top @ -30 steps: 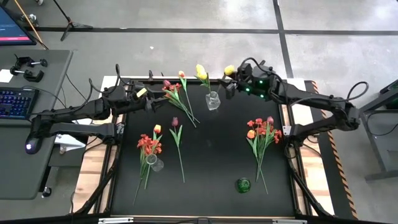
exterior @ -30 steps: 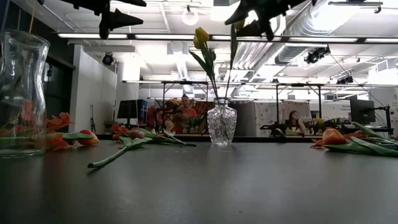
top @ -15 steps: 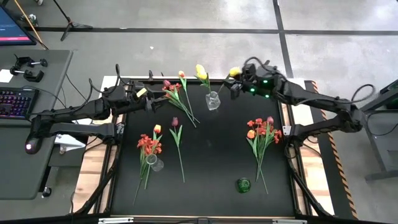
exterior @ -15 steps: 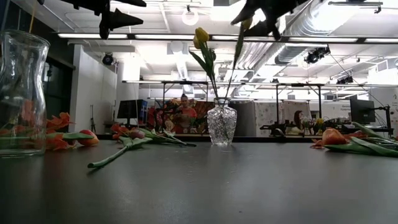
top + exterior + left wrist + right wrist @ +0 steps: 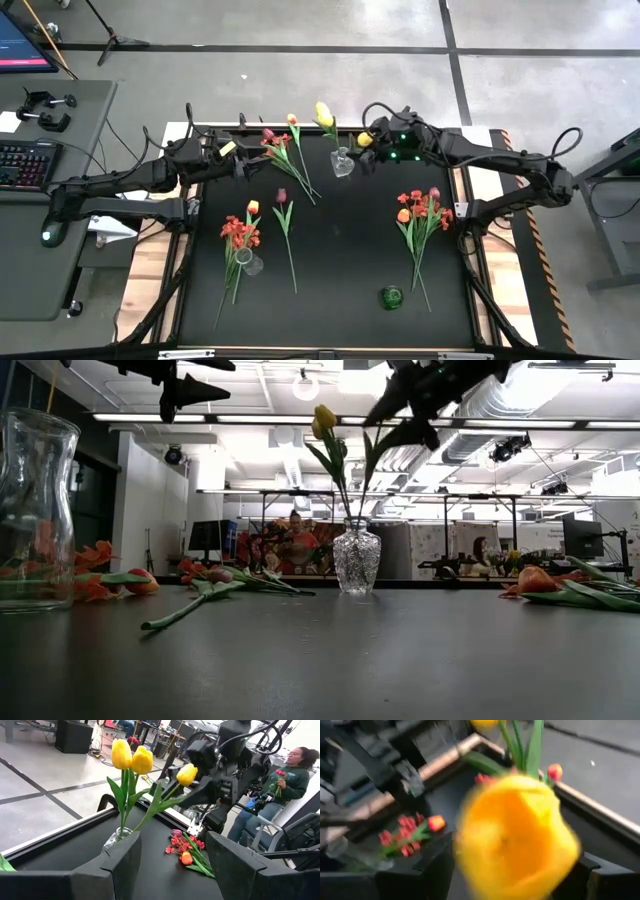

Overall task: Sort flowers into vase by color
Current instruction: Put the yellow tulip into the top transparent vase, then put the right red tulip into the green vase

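Observation:
A cut-glass vase (image 5: pixel 343 162) (image 5: pixel 357 560) stands on its base near the table's far edge and holds two yellow tulips (image 5: pixel 323 113) (image 5: pixel 132 759). My right gripper (image 5: pixel 378 150) (image 5: pixel 420 405) hovers just right of and above the vase, open around a third yellow tulip (image 5: pixel 366 139) (image 5: pixel 187 774). That tulip's head fills the right wrist view (image 5: pixel 515 837). Its stem (image 5: pixel 370 470) slants down to the vase mouth. My left gripper (image 5: pixel 240 165) (image 5: pixel 172 865) waits open, high over the far-left part of the table. My right gripper's open fingers stand around the third yellow tulip's head (image 5: pixel 176 789). The fingers stand apart on either side of the head in the wrist view. The fingers come level from the table's right. The tulip leans, and its lower stem (image 5: pixel 366 510) reaches into the vase.
Red and maroon tulips (image 5: pixel 285 150) lie far left, and a single maroon one (image 5: pixel 284 205) lies at the middle. A red-orange bunch (image 5: pixel 240 235) lies by a clear glass vase (image 5: pixel 248 262) (image 5: pixel 30 510), another bunch (image 5: pixel 422 215) lies right, and a green vase (image 5: pixel 391 297) stands near right. A person (image 5: pixel 295 770) sits beyond.
My right gripper has moved toward the near edge and the vase, dropping a little. The yellow head moved with it, while the stem's lower end stayed at the vase mouth.

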Available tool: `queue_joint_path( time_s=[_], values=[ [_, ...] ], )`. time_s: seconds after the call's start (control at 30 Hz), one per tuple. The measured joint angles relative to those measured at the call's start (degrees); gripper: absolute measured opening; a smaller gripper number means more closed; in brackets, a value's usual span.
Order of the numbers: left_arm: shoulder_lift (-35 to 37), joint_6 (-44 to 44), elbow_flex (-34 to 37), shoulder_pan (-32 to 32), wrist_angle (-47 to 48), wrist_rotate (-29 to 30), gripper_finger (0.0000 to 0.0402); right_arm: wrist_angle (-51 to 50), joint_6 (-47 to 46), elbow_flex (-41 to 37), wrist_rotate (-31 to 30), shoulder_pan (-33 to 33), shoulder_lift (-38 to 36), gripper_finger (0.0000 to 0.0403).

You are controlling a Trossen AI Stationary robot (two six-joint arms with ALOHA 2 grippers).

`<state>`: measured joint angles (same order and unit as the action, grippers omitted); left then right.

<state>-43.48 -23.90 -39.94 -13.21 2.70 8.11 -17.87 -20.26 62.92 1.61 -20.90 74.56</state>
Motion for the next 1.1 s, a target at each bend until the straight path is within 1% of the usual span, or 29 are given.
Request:
queue_joint_path(
  time_s=[0.3,0.5,0.7,0.83,0.9,1.1],
  values=[
    [0.0,0.0,0.0,0.0,0.0,0.0,0.0211,-8.6,4.4,0.0,-2.4,0.0,0.0,0.0254],
    [0.0,0.0,0.0,0.0,0.0,0.1,0.0211,-21.2,5.7,0.0,-1.5,0.0,-1.6,0.0254],
    [0.0,0.0,0.0,0.0,0.0,0.2,0.0211,-37.4,5.0,0.0,-0.4,1.0,-4.2,0.0254],
    [0.0,0.0,0.0,0.0,0.0,0.2,0.0211,-46.4,2.3,0.0,-0.2,3.9,-5.2,0.0254],
    [0.0,0.0,0.0,0.0,0.0,0.2,0.0211,-49.4,0.9,0.0,-0.2,6.3,-5.3,0.0254],
    [0.0,0.0,0.0,0.0,0.0,0.2,0.0211,-52.9,-6.4,0.0,0.5,14.9,-5.3,0.0254]
  ],
)
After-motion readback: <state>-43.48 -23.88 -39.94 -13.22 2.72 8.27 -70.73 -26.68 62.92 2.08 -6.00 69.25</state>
